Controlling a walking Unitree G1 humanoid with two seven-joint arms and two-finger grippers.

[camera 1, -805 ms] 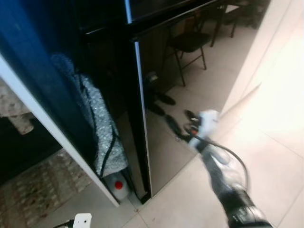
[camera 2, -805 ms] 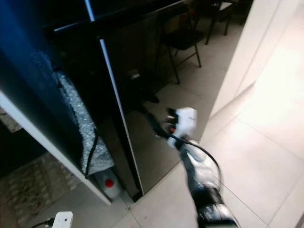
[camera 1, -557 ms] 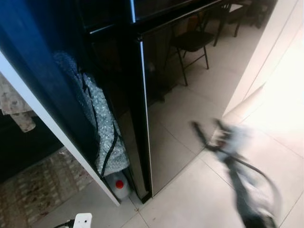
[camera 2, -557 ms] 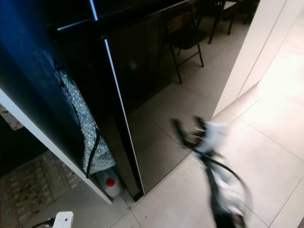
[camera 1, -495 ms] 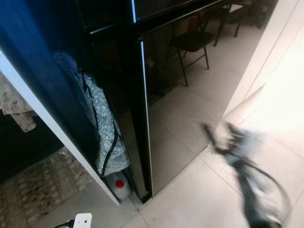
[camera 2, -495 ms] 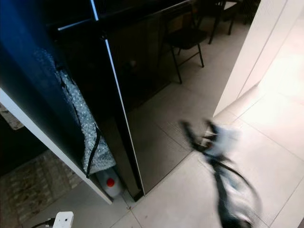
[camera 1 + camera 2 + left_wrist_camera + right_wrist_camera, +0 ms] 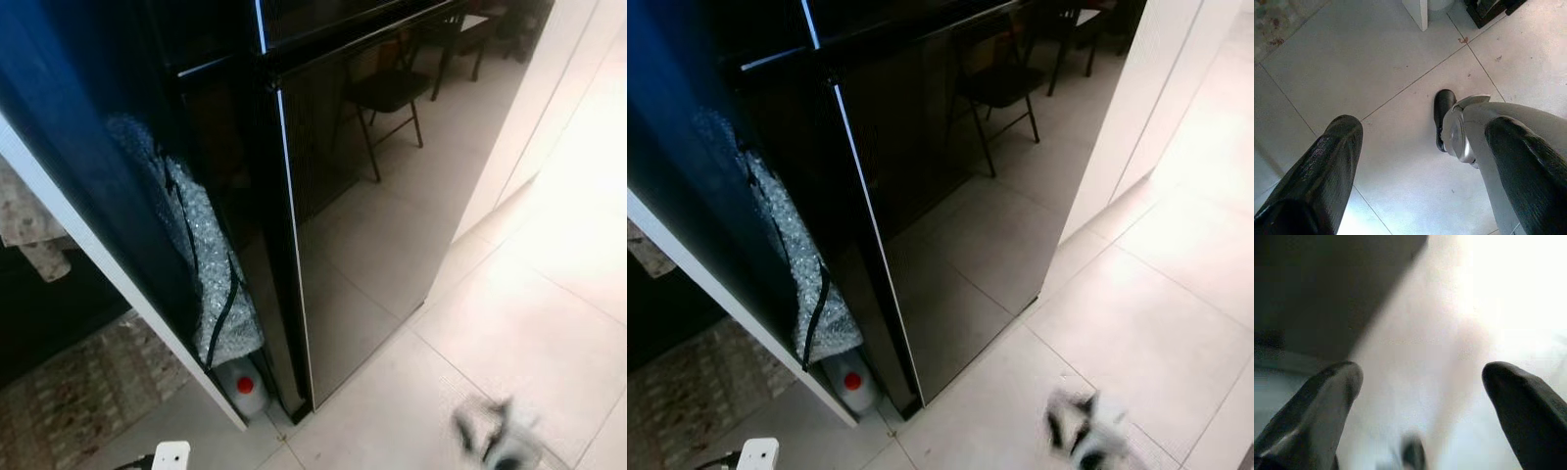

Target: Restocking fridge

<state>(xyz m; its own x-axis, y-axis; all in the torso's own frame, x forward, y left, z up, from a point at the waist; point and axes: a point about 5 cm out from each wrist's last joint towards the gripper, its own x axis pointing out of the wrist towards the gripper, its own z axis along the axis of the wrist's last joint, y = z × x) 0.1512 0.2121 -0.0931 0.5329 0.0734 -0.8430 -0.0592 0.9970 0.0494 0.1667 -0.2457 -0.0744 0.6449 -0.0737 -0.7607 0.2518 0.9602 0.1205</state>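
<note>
A tall black fridge [image 7: 372, 196] stands before me with its glossy door closed; a chair and tiled floor reflect in it. My right gripper [image 7: 490, 443] is a blur low over the floor tiles, well below and to the right of the door. In the right wrist view its fingers [image 7: 1317, 406] stand wide apart with nothing between them. My left gripper [image 7: 1420, 161] hangs open over pale tiles, beside my own silver leg and black foot [image 7: 1442, 117].
A bundle of bubble wrap with a black cable [image 7: 211, 284] fills the gap left of the fridge, above a white bottle with a red cap [image 7: 245, 392]. A white part of my left arm shows at the lower left. A white wall [image 7: 529, 108] rises at right. A patterned rug [image 7: 59, 411] lies at left.
My right arm has dropped from beside the fridge door down to the bottom edge of the eye views. The fridge door stays closed. The camera shifted slightly.
</note>
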